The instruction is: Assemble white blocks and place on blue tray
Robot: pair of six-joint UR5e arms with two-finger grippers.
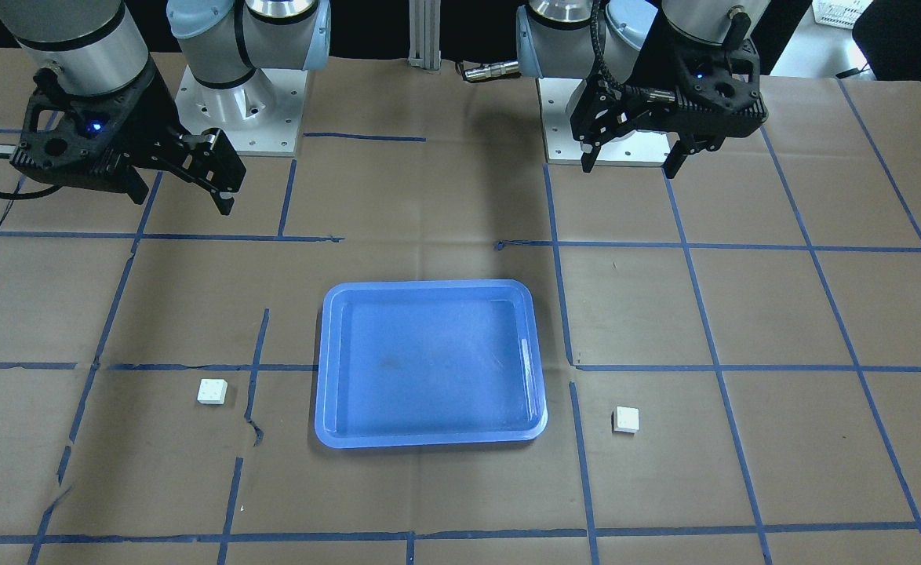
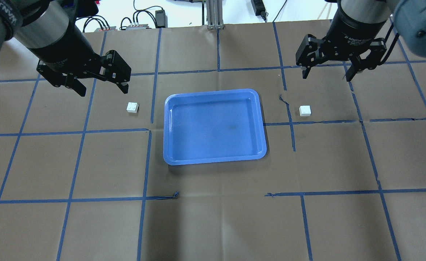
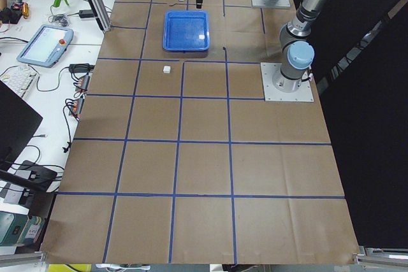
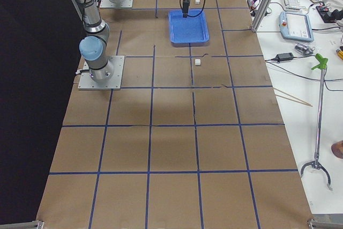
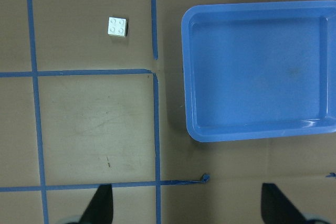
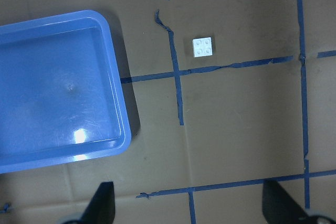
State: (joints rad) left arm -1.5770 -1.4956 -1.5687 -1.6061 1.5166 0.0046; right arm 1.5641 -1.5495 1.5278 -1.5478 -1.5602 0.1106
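The blue tray [image 2: 214, 127] lies empty at the table's middle; it also shows in the front view [image 1: 429, 365]. One white block [image 2: 132, 107] sits studs up just left of the tray, also in the left wrist view [image 5: 117, 26]. The other white block [image 2: 304, 110] sits right of the tray, also in the right wrist view [image 6: 203, 46]. My left gripper [image 2: 102, 87] hangs open and empty above the table, just short of the left block. My right gripper [image 2: 326, 75] hangs open and empty short of the right block.
Brown paper with a blue tape grid covers the table. The arm bases [image 1: 241, 110] stand at the robot's edge. Monitors, cables and tools lie on side benches [image 3: 44, 36] beyond the table's far side.
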